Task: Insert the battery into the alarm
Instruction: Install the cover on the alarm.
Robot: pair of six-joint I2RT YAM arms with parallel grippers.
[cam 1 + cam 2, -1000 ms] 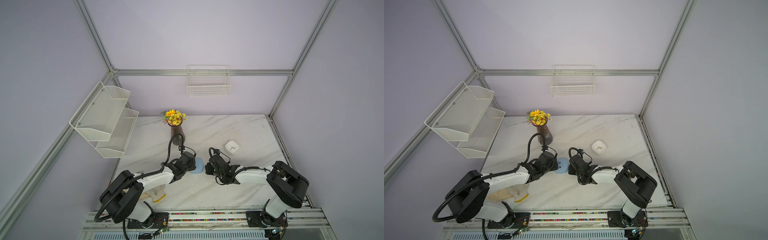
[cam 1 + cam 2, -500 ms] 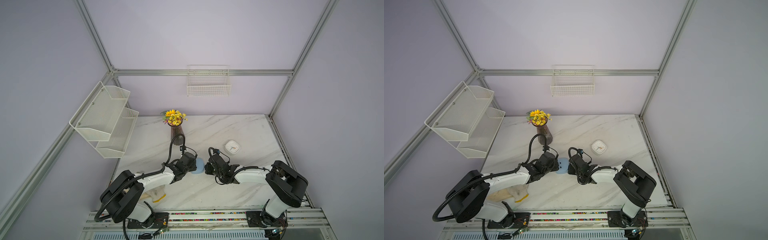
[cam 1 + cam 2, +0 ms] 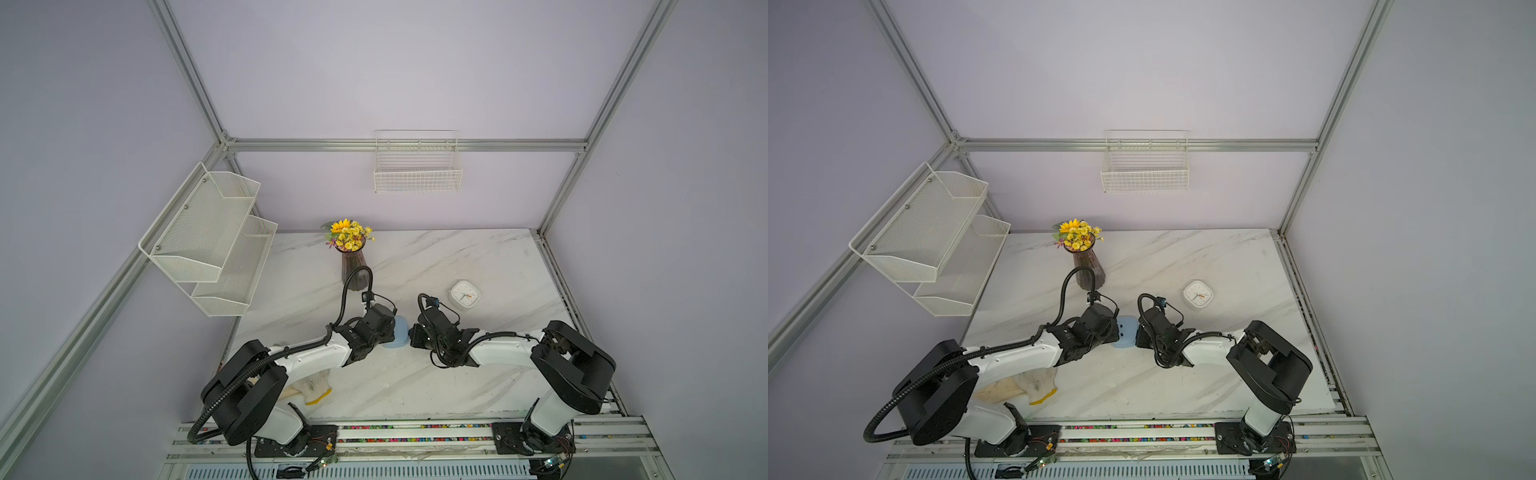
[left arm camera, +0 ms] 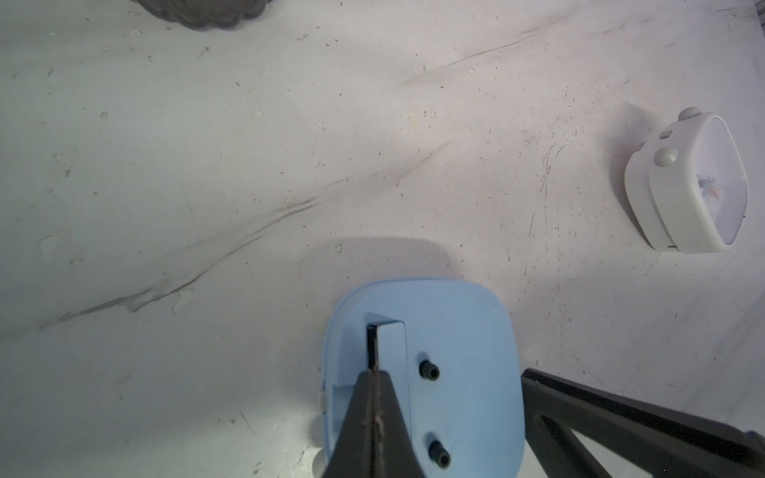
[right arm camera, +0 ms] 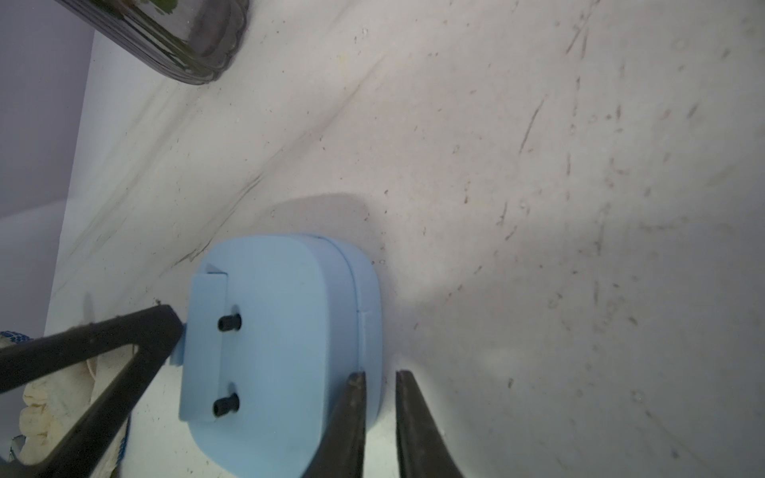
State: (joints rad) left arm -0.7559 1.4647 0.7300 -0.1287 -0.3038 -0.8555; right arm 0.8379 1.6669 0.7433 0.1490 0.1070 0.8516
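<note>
A light blue alarm [image 3: 397,335] [image 3: 1126,335] lies face down on the marble table between my two grippers. Its back [image 4: 455,351] [image 5: 289,331] shows two black knobs and a narrow slot. My left gripper [image 4: 374,372] is shut, its tips resting at the near end of that slot. My right gripper [image 5: 381,374] stands open by a narrow gap over the alarm's opposite rim, with one finger above the blue shell and one above the table. The battery is hidden.
A white clock [image 3: 464,295] [image 4: 687,186] lies face up behind my right arm. Behind the left arm stands a dark vase [image 3: 351,266] of yellow flowers. A pale glove [image 3: 309,388] lies under the left arm. Wire baskets hang on the walls.
</note>
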